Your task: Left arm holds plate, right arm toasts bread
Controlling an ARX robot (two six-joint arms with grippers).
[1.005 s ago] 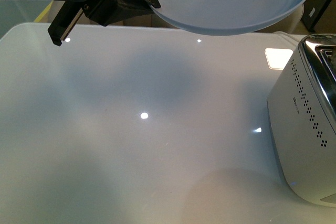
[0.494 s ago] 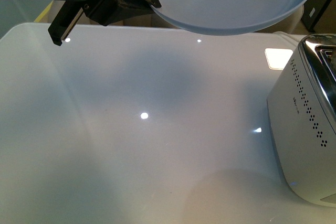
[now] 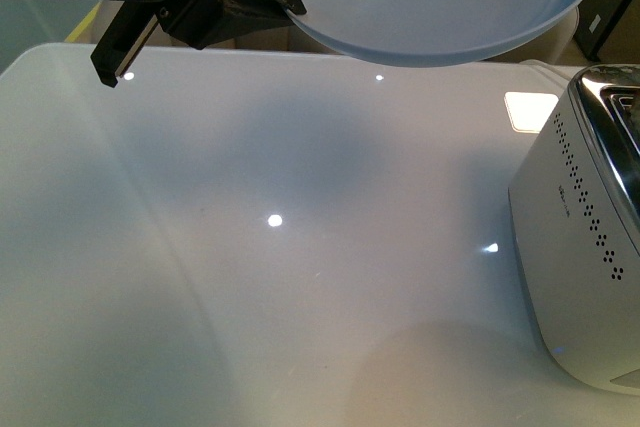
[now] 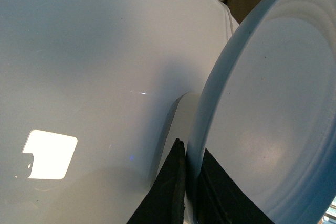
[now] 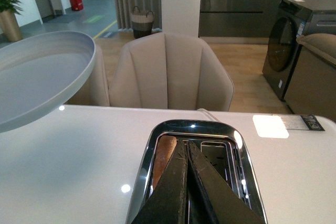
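The pale blue-grey plate point(image 3: 440, 2) hangs in the air above the far side of the white table, empty. My left gripper point(image 3: 285, 2) is shut on its rim, one finger on each side of the edge point(image 4: 191, 163). The same plate point(image 5: 37, 77) shows at the left of the right wrist view. The bread point(image 5: 164, 156) stands in the left slot of the silver toaster point(image 5: 194, 129), only its brown top edge showing. My right gripper point(image 5: 187, 148) is shut, empty, directly above the toaster's slots. The right arm is out of the front view.
The toaster point(image 3: 585, 247) stands at the right edge of the front view. A beige chair point(image 5: 170, 72) sits behind the table's far edge. A dark appliance point(image 5: 294, 40) stands in the room beyond.
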